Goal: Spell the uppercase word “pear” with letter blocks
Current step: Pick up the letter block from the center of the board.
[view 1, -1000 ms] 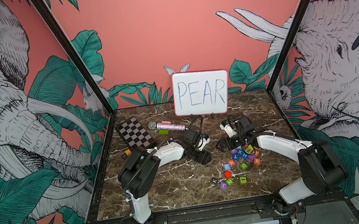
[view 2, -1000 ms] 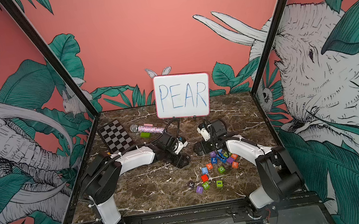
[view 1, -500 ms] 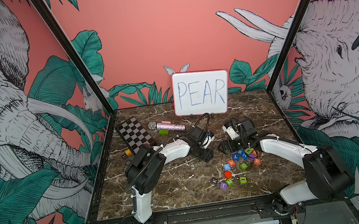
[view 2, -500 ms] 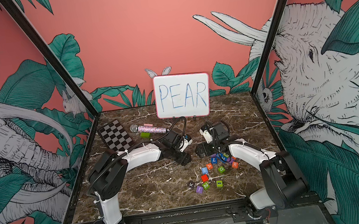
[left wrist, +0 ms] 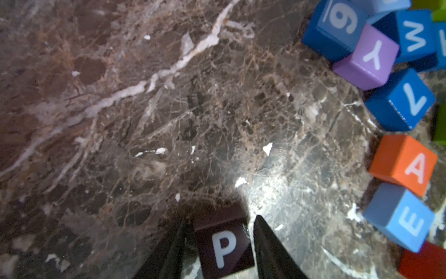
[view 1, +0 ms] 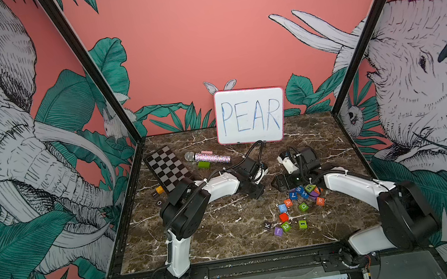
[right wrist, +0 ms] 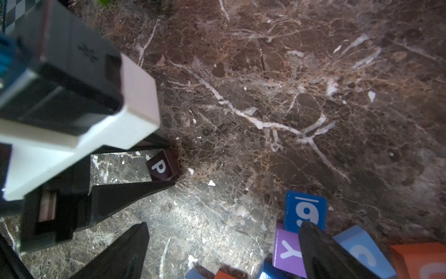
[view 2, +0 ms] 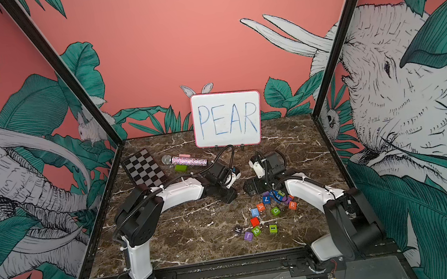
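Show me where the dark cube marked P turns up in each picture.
Both top views: not visible, hidden under the left pincer.
Left wrist: the P cube sits between that pincer's two dark fingers.
Right wrist: the P cube sits between the same fingers.
Shared landmark: the left pincer, in every view.

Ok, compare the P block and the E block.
The P block is dark brown-black, the E block light blue. The P block lies apart from the pile; the E block sits at its edge beside the orange A block. The P block is pinched between the fingers of the left gripper; the E block is free. Both are small cubes bearing a white capital.
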You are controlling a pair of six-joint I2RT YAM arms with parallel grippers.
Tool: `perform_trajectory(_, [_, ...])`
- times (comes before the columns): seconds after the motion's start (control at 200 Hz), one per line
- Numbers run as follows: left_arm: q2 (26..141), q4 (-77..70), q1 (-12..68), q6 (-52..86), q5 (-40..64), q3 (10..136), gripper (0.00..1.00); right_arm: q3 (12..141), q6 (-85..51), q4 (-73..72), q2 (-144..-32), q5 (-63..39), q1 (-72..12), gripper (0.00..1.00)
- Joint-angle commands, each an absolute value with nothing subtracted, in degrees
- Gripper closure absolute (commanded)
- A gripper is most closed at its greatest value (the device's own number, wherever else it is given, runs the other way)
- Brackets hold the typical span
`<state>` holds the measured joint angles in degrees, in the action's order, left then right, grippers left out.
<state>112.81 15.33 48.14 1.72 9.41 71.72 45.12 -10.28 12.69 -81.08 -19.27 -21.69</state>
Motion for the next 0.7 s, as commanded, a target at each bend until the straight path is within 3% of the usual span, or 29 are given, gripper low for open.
perform_trajectory(0.0, [110.9,18.6,48.6,2.7,8.8,69.3,0.55,44.2,-10.0,11.9,-79.8,-18.6,-21.5,0.01])
perform_trajectory(0.14, [110.7,18.9,48.7,3.7,8.8,69.3,0.66,44.1,-10.1,11.7,-80.2,-19.1,-21.5,0.01])
perform_trajectory(0.425, [110.0,15.2,48.6,7.8,2.8,69.6,0.69,43.8,-10.8,10.0,-80.0,-19.5,-21.5,0.01])
perform_trajectory(0.695, [115.3,13.3,45.7,12.8,-3.1,79.4,0.71,46.0,-11.2,8.6,-83.3,-18.3,-21.5,0.01])
